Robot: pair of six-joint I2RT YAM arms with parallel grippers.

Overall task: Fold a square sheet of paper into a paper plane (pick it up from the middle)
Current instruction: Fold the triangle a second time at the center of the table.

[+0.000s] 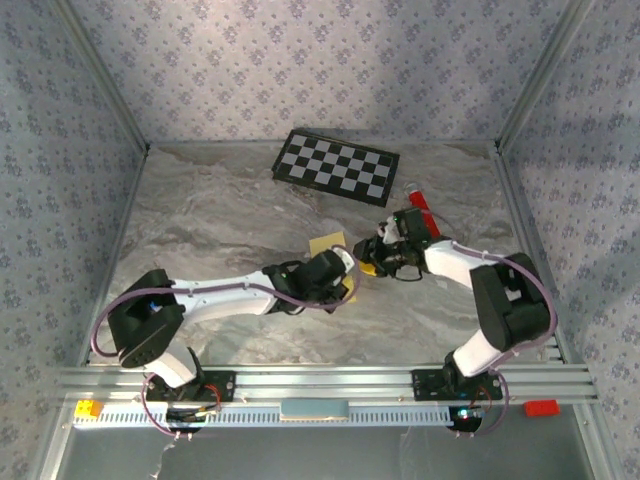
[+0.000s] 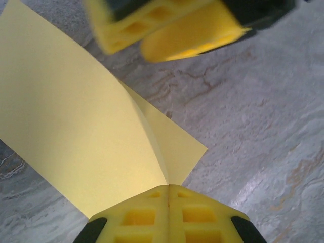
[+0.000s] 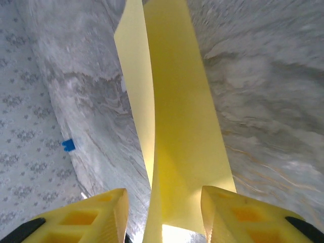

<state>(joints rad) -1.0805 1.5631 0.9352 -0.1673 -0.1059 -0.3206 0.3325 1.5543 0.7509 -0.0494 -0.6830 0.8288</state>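
**While the left gripper (image 2: 168,188) pinches the square sheet of paper (image 2: 76,131), the right gripper (image 3: 163,196) stands open around it**

Where the two arms meet, centre of the top view, the sheet shows pale yellow, just left of the right gripper.

Left wrist view: both fingers (image 2: 139,217) are pressed flat together at bottom centre, nipping the sheet at the near end of a crease. Two layers fan away to the upper left over the marbled table (image 2: 263,126). The right gripper's yellow fingers are blurred along the top edge.

Right wrist view: fingers apart at lower left and lower right, with the sheet running up the frame between them. Contact with either pad is unclear.

Checkerboard panel (image 1: 337,167) at upper centre. Red tube (image 1: 419,204) to its lower right, beside the right wrist.
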